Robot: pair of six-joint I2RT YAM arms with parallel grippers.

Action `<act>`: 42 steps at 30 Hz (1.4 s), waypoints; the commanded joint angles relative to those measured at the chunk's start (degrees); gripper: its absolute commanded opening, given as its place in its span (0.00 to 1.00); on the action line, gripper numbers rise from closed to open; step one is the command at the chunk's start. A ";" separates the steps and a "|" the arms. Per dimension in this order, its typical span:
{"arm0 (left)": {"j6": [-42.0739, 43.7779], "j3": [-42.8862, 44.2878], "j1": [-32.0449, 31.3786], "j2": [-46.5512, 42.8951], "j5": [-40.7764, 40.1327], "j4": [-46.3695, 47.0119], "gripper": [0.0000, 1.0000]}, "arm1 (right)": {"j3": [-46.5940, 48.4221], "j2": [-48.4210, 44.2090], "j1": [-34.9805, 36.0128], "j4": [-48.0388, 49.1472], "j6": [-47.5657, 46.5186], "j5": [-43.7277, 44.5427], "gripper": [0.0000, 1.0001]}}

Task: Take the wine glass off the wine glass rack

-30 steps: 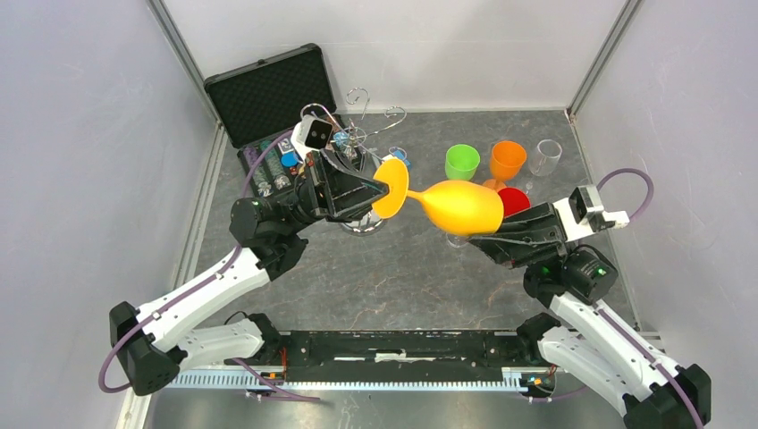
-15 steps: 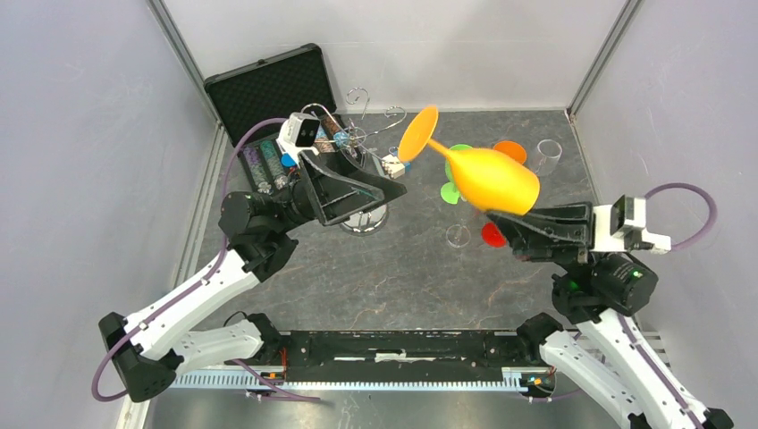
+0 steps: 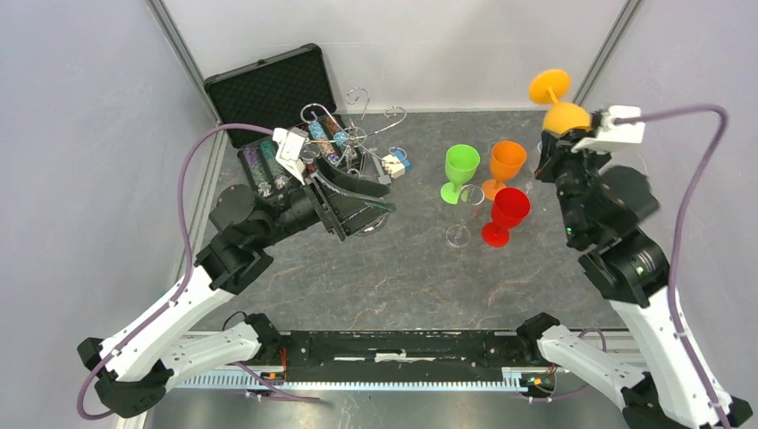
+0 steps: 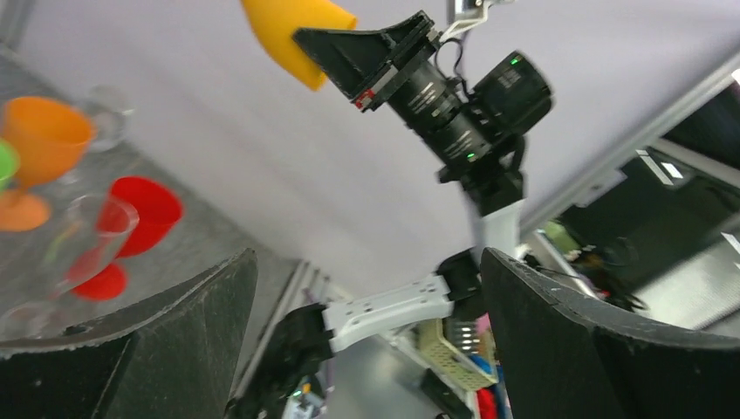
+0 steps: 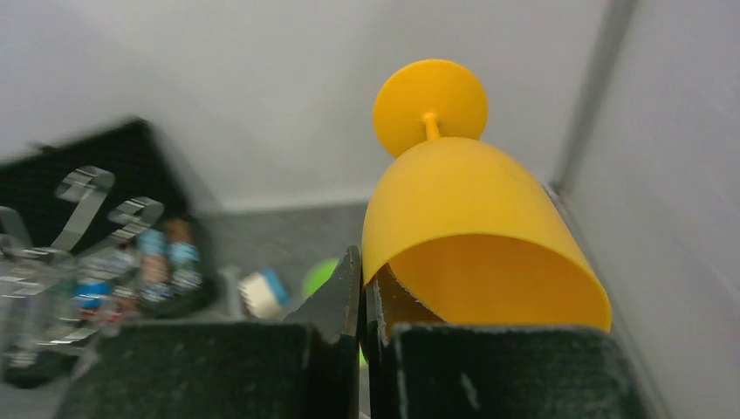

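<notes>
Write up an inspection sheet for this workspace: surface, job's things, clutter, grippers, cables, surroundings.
Surface: dark marbled table, nothing spilled.
Job's things: yellow wine glass is off the wine glass rack, carried high at the far right with its foot up; no glass seen on the rack's hooks.
Clutter: green glass, orange glass, red glass and clear glass stand upright together; open black case of coloured chips lies behind the rack.
Grippers: left gripper open and empty beside the rack; right gripper pinches the yellow glass's rim.
Cables: left purple cable and right purple cable loop free.
Surroundings: grey walls, metal frame posts.
</notes>
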 commanded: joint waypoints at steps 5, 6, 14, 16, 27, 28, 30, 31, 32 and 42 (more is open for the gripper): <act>18.14 5.10 0.07 -3.00 -10.09 -20.64 1.00 | 5.00 5.29 -1.23 -23.15 -5.68 25.64 0.00; 19.57 5.81 0.07 -2.87 -10.09 -22.23 1.00 | 5.66 6.33 -2.01 -24.26 -5.37 25.06 0.00; 25.29 6.56 0.07 -2.81 -13.71 -29.18 1.00 | 3.99 13.93 -19.10 -26.62 -8.55 9.05 0.00; 25.74 6.19 0.07 -2.86 -12.30 -29.12 1.00 | 1.95 14.22 -22.37 -26.55 -9.65 4.85 0.00; 27.44 5.61 0.06 -2.98 -10.42 -29.73 1.00 | -8.66 15.91 -29.49 -26.78 -9.43 -12.67 0.00; 27.58 5.49 0.07 -3.20 -10.65 -29.84 1.00 | -9.19 16.27 -29.52 -27.12 -9.17 -12.23 0.00; 27.71 5.32 0.06 -3.35 -10.95 -30.20 1.00 | -9.97 16.71 -29.56 -27.30 -9.10 -11.88 0.00; 27.93 5.37 0.07 -3.40 -11.01 -30.46 1.00 | -10.28 17.02 -29.65 -27.20 -9.06 -12.40 0.00; 28.11 5.47 0.04 -3.22 -10.89 -30.81 1.00 | -10.58 17.42 -29.60 -27.18 -9.10 -13.24 0.00; 27.41 3.64 0.07 -3.11 -12.11 -30.80 1.00 | -13.20 20.01 -29.60 -28.21 -10.09 -17.49 0.09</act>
